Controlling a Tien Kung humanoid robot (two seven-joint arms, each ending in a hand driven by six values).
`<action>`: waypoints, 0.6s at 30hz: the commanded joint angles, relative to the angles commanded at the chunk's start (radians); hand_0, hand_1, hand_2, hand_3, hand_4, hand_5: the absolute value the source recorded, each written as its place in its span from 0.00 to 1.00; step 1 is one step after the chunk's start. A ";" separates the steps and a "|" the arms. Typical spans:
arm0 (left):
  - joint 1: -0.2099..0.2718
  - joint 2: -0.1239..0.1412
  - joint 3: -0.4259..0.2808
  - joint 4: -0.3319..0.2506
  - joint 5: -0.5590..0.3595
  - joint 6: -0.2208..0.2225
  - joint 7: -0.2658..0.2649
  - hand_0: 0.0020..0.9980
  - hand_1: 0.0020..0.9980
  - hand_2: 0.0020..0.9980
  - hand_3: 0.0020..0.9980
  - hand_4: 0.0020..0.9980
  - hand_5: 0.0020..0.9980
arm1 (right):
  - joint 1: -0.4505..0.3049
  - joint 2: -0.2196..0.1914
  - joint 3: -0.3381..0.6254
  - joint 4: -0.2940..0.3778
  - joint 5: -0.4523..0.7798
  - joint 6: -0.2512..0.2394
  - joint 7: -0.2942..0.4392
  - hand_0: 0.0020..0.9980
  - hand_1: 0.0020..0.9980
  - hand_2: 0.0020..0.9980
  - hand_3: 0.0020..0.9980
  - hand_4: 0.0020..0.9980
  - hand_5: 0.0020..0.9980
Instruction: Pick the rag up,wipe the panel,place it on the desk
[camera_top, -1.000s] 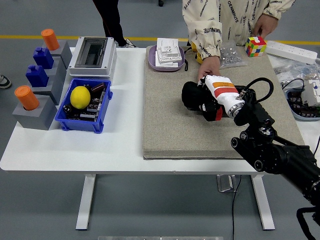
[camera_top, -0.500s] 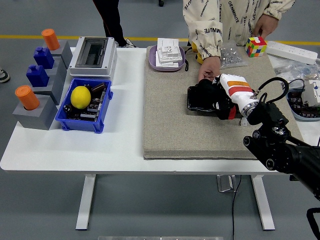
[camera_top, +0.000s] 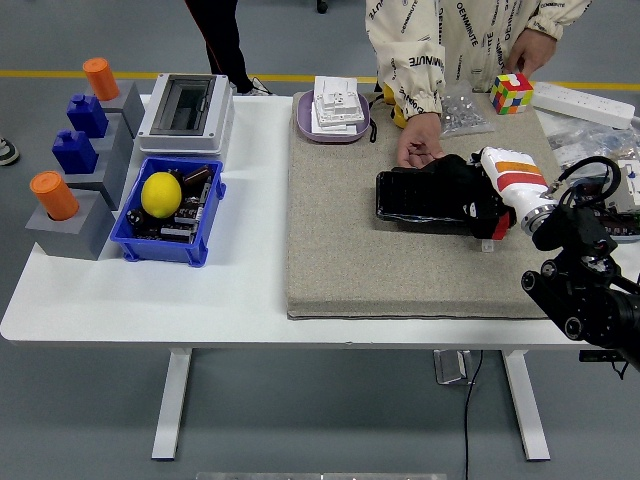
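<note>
Black arm links fill the near right corner, and from there my right robot hand reaches over the grey felt mat that covers the right half of the white tabletop. A second ago this robot hand sat further left, covering the middle of the dark panel; now it has slid to the panel's right end, and the panel's left part lies bare. I judge that as one wiping stroke carried left to right, so the wipe is well under way and the put-down on the tabletop is still ahead. My fingers are curled down onto the black rag, pressing it flat against the panel's right end; the rag is dark on dark, so its edges are hard to tell. Just beyond the panel, the person's hand rests on the mat near its far left corner. Farther back stands a colour cube. My left robot hand is out of sight.
</note>
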 joint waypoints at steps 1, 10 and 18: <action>0.001 0.000 0.000 0.000 0.000 0.000 0.000 0.64 0.69 0.73 0.56 0.60 0.47 | -0.003 -0.008 0.006 -0.002 -0.001 0.000 0.000 0.20 0.32 0.39 0.39 0.97 0.01; 0.004 0.001 0.002 0.000 0.002 -0.001 -0.001 0.64 0.69 0.73 0.57 0.60 0.47 | -0.024 -0.049 0.060 -0.015 -0.016 0.002 0.000 0.20 0.32 0.39 0.39 0.97 0.01; 0.005 0.002 0.004 0.000 0.002 -0.001 -0.001 0.64 0.69 0.73 0.57 0.60 0.47 | -0.032 -0.068 0.078 -0.020 -0.021 0.003 -0.001 0.20 0.32 0.39 0.39 0.97 0.01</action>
